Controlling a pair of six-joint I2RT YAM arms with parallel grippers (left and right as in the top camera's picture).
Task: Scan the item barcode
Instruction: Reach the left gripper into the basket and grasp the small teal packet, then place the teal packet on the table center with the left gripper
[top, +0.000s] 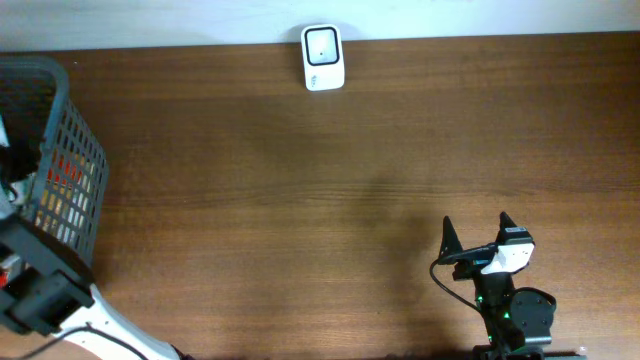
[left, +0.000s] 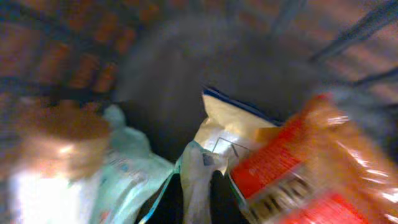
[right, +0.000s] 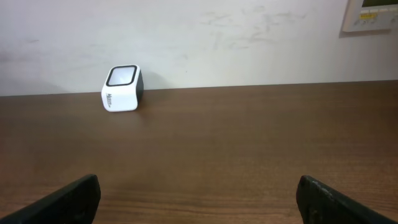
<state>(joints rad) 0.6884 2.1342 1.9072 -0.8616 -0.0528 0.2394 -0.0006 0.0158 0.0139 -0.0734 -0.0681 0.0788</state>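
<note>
The picture is blurred. The left gripper (left: 198, 198) is closed on a fold of a pale greenish-white plastic packet (left: 193, 167) that spreads to the near left. Behind it lies a cream pouch with a blue edge (left: 233, 124). At the right is a glossy orange-red packet (left: 311, 155), all inside a dark wire basket (left: 351, 28).
</note>
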